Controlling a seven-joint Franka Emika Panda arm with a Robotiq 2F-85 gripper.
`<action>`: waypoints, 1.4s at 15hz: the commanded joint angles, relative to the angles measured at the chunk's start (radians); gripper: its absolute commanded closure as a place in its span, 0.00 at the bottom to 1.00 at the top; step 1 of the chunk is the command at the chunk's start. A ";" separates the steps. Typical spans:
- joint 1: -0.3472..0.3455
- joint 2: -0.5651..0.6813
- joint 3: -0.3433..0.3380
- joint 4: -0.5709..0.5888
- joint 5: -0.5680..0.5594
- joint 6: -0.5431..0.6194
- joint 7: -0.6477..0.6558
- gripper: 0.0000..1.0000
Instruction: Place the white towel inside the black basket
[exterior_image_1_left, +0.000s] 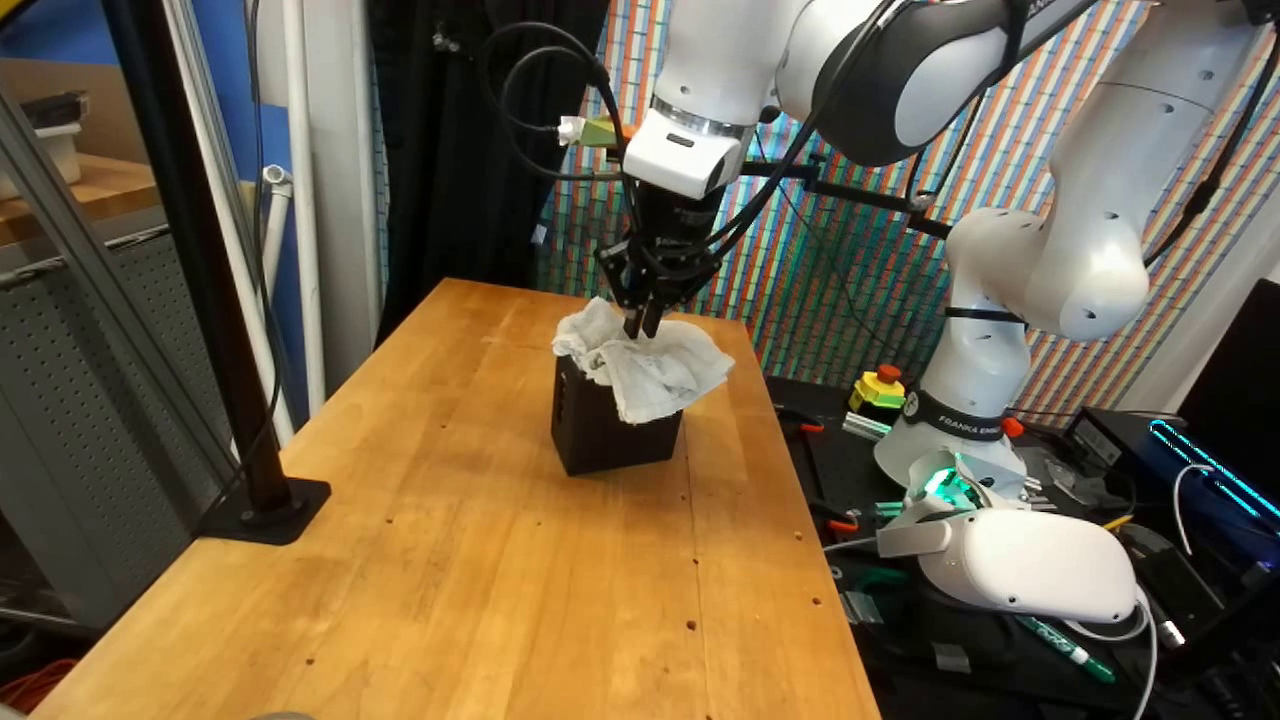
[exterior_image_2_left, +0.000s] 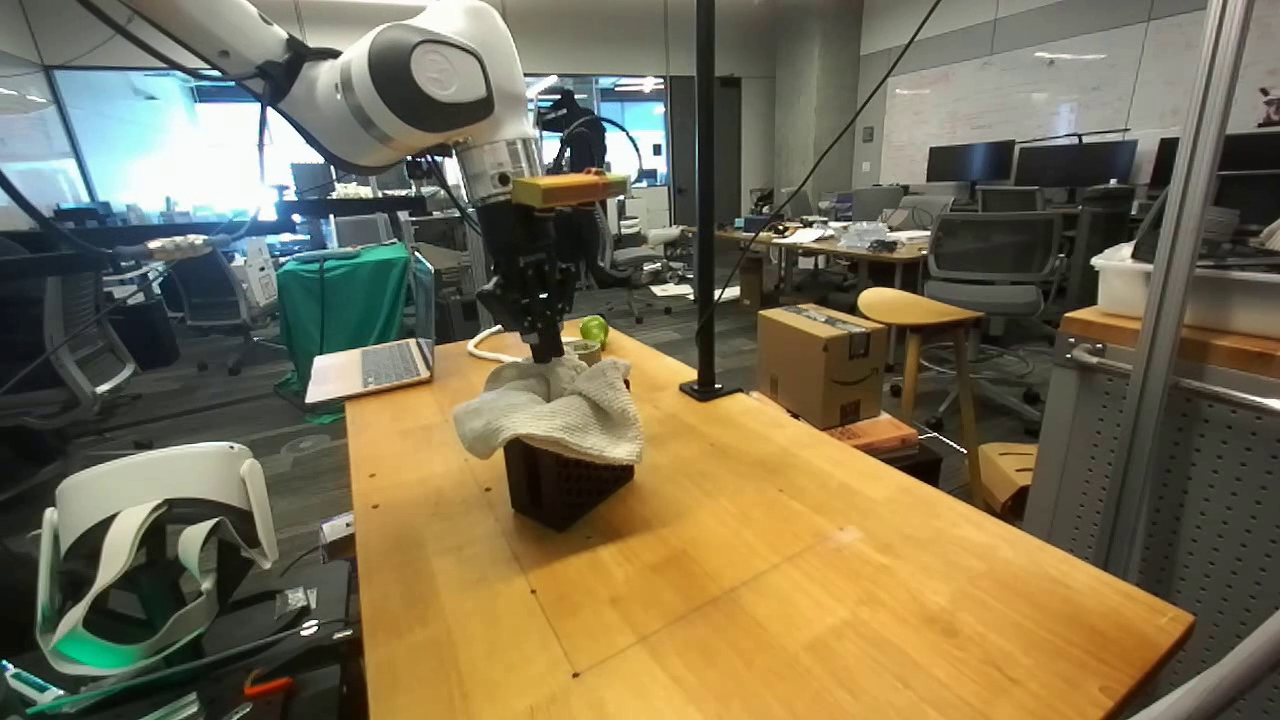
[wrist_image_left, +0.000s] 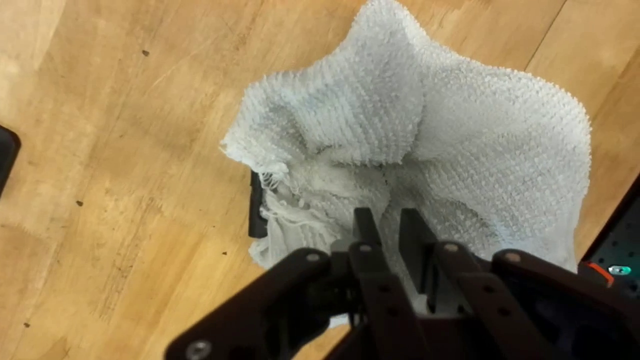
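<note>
While apparently placing the white terry towel (wrist_image_left: 425, 135), draped over black perforated basket (exterior_image_2_left: 567, 485) beneath slightly parted fingers (wrist_image_left: 366, 225), next press downward, tucking overhang inside.

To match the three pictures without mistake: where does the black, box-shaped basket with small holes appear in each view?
In an exterior view: the black, box-shaped basket stands just below the centre.
In an exterior view: the basket stands in the lower half, slightly left of centre.
Wrist view: only a short black edge of the basket shows, left of centre.
Shared landmark: the white, textured cloth towel, draped over the basket's top.
</note>
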 joint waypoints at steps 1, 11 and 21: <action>-0.003 0.008 -0.021 -0.012 -0.016 0.008 0.006 0.95; -0.029 0.159 -0.063 0.014 0.015 0.086 -0.036 0.93; -0.093 0.321 -0.060 0.082 0.196 0.122 -0.185 0.92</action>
